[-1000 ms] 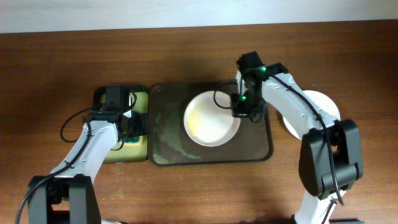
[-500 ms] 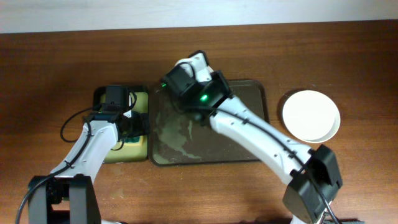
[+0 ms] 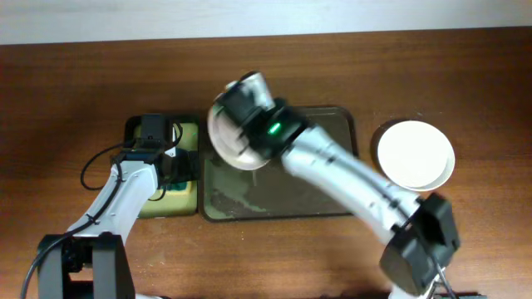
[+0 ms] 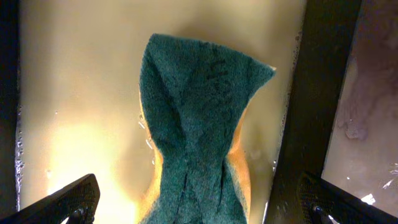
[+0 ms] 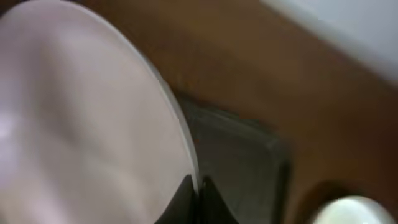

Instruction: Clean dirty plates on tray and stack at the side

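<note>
So right gripper [image 5: 194,198] was pinched shut on rim of round pale plate [image 3: 223,139], over 10 o'clock corner of dark rectangular tray [image 3: 332,178]. One round white plate [image 3: 416,154] sat aside at 3 o'clock; wiping looked pending.

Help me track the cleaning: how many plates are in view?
2. One pale round plate held in the right arm's fingers over the left end of the dark rectangular tray; one white round plate on the wooden table at right, possibly hiding another.
</note>
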Motion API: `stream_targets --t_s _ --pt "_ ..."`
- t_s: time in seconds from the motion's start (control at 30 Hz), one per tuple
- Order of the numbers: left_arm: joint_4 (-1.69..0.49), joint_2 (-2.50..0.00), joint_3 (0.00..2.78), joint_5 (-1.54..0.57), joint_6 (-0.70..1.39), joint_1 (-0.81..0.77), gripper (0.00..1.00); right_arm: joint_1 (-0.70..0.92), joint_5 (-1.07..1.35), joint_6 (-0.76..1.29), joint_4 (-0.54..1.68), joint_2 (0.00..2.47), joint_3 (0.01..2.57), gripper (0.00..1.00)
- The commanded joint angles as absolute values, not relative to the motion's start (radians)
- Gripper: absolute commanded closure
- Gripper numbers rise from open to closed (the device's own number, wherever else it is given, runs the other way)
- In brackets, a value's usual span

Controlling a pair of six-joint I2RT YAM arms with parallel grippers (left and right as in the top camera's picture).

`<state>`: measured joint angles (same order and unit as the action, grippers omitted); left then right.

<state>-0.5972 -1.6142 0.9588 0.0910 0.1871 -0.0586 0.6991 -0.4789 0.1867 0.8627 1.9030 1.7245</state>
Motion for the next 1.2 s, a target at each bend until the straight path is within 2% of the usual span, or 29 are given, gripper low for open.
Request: stream_targets --t_s 0.0,0.1,0.2,0.27,0.33,0.43,0.63,0.67,0.7,0.73,0.83,0.9,0.93,1.03,1.17 --pt "-0.595 -1.610 0.950 0.102 0.181 -0.056 0.01 0.417 0.127 0.271 0.945 1.886 1.737 0.96" --pt "-0.595 -1.610 0.950 0.102 0.181 -0.056 0.01 0.096 0.235 0.267 1.093 1.886 1.737 0.96" --pt "-0.595 -1.610 0.950 0.102 0.181 -0.056 0.01 -0.350 0.190 0.180 1.243 1.887 1.708 0.96" --pt "-0.595 -1.610 0.950 0.102 0.182 -0.056 0.01 -0.550 0.135 0.180 1.219 1.888 1.617 0.96" --pt "-0.595 -1.610 0.950 0.102 0.181 -0.056 0.01 -0.662 0.191 0.184 1.112 1.888 1.468 0.96" --pt "-0.595 -1.610 0.950 0.102 0.181 -0.056 0.01 -0.658 0.217 0.184 1.013 1.888 1.361 0.96" --pt "-0.595 -1.610 0.950 0.102 0.181 -0.056 0.00 -0.526 0.195 0.180 1.007 1.888 1.361 0.96" --pt "-0.595 -1.610 0.950 0.102 0.181 -0.056 0.01 -0.506 0.194 0.180 1.010 1.888 1.361 0.91" --pt "-0.595 -1.610 0.950 0.102 0.181 -0.056 0.01 -0.483 0.195 0.180 1.022 1.888 1.362 0.41" --pt "-0.595 -1.610 0.950 0.102 0.181 -0.056 0.01 -0.484 0.203 0.181 1.059 1.887 1.381 0.28" --pt "-0.595 -1.610 0.950 0.102 0.182 -0.056 0.01 -0.461 0.229 0.178 1.251 1.885 1.547 0.26" --pt "-0.595 -1.610 0.950 0.102 0.181 -0.056 0.01 -0.356 0.311 0.101 1.351 1.885 1.608 0.25" --pt "-0.595 -1.610 0.950 0.102 0.182 -0.056 0.00 -0.298 0.302 0.101 1.382 1.887 1.608 0.02" --pt "-0.595 -1.610 0.950 0.102 0.181 -0.056 0.00 -0.147 0.303 0.104 1.373 1.887 1.608 0.02" --pt "-0.595 -1.610 0.950 0.102 0.181 -0.056 0.01 -0.093 0.303 0.104 1.373 1.887 1.608 0.02"
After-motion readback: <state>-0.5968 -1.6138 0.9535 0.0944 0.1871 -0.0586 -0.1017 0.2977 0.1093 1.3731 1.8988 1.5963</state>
